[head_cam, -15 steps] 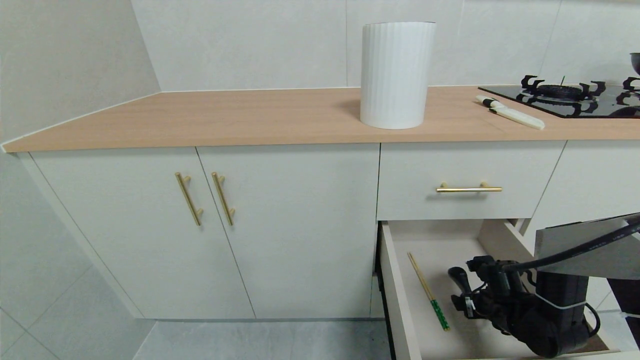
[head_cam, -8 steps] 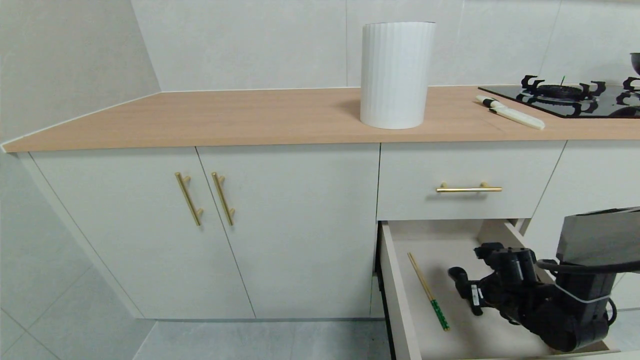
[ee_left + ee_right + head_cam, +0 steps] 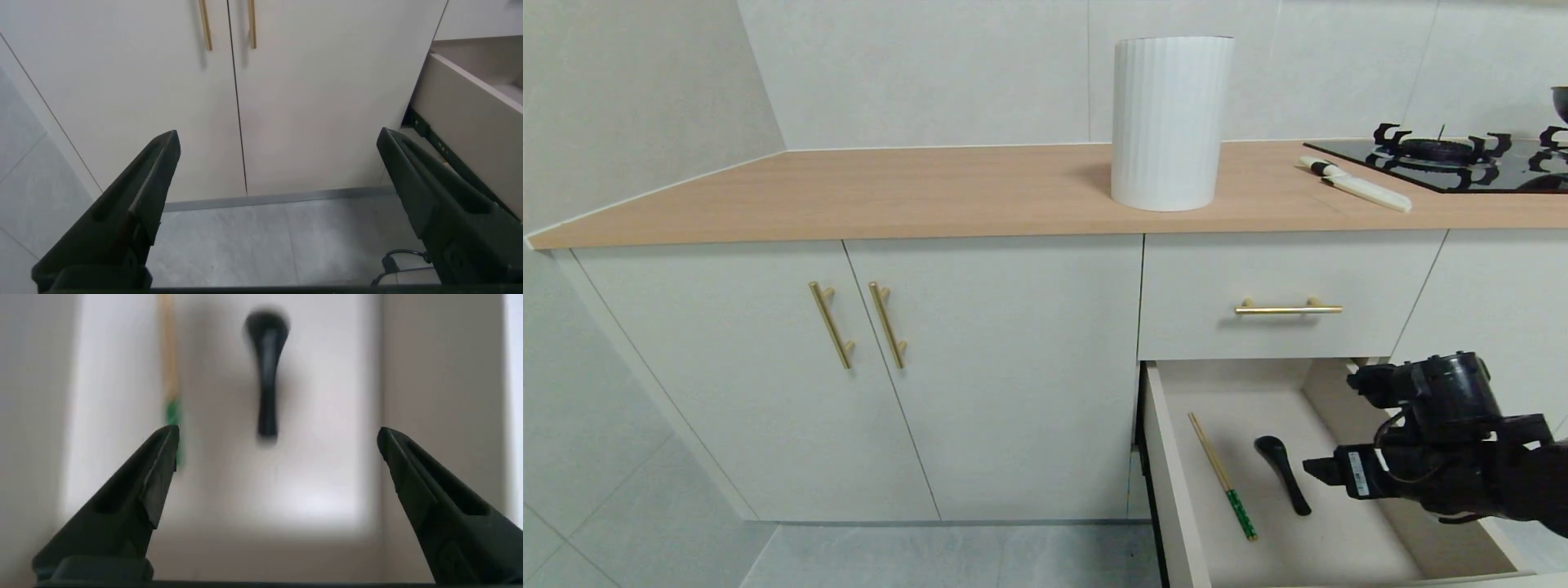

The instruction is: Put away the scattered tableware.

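A black spoon [image 3: 1282, 472] lies in the pulled-out drawer [image 3: 1176, 523], beside a pair of wooden chopsticks with green ends [image 3: 1223, 477]. My right gripper [image 3: 1327, 469] hangs open above the drawer's right half, just right of the spoon and apart from it. In the right wrist view the black spoon [image 3: 268, 371] and the chopsticks [image 3: 170, 384] lie on the drawer floor, with the right gripper [image 3: 274, 506] open and nothing between its fingers. My left gripper [image 3: 278, 212] is open near the floor, facing the closed cabinet doors [image 3: 237, 90]. A white knife [image 3: 1356, 184] lies on the wooden counter [image 3: 890, 192].
A tall white ribbed container [image 3: 1168, 122] stands on the counter. A black gas hob [image 3: 1445, 159] is at the far right. Above the open drawer is a closed drawer with a gold handle [image 3: 1288, 309]. Two cabinet doors with gold handles [image 3: 858, 322] are to the left.
My right gripper has let go of the black spoon, which now lies in the drawer. The arm has risen and drawn back to the right.
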Robot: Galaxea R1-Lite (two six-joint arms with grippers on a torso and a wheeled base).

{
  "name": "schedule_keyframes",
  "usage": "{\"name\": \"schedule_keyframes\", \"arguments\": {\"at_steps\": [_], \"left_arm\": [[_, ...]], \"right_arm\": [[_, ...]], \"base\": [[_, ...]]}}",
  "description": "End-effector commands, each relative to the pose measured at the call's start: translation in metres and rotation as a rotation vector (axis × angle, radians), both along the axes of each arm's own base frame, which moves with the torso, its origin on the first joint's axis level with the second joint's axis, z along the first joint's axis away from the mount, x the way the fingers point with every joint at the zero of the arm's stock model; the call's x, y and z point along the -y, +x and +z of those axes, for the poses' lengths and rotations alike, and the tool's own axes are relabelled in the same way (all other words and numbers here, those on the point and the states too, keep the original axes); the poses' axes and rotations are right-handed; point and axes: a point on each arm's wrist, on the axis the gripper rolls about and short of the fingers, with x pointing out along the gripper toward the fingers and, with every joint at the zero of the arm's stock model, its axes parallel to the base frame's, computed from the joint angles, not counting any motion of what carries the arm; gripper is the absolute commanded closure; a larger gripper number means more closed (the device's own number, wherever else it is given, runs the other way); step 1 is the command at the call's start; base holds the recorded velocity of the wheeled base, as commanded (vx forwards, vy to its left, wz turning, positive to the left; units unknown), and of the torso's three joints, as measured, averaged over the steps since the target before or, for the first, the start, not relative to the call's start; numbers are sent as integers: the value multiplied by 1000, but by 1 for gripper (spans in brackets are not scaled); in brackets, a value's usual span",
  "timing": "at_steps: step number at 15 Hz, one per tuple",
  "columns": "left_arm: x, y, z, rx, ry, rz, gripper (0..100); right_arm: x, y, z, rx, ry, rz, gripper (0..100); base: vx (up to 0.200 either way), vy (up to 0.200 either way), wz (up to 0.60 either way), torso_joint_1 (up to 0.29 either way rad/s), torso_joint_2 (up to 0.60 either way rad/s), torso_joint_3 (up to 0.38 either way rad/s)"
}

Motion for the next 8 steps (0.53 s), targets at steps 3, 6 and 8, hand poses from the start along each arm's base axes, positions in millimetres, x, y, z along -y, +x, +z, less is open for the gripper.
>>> {"name": "schedule_keyframes", "arguments": {"at_steps": [3,6,8], "left_arm": [[0,0,0,0,0,0,0],[0,0,0,0,3,0,0],[0,0,0,0,3,0,0]], "right_arm": [[-1,-45,80,49,101,121,0],[0,-59,92,-49,112,156,0],[0,-61,91,-62,108,158,0]], "base": [[0,0,0,0,0,0],[0,0,0,0,0,0],[0,0,0,0,0,0]]}}
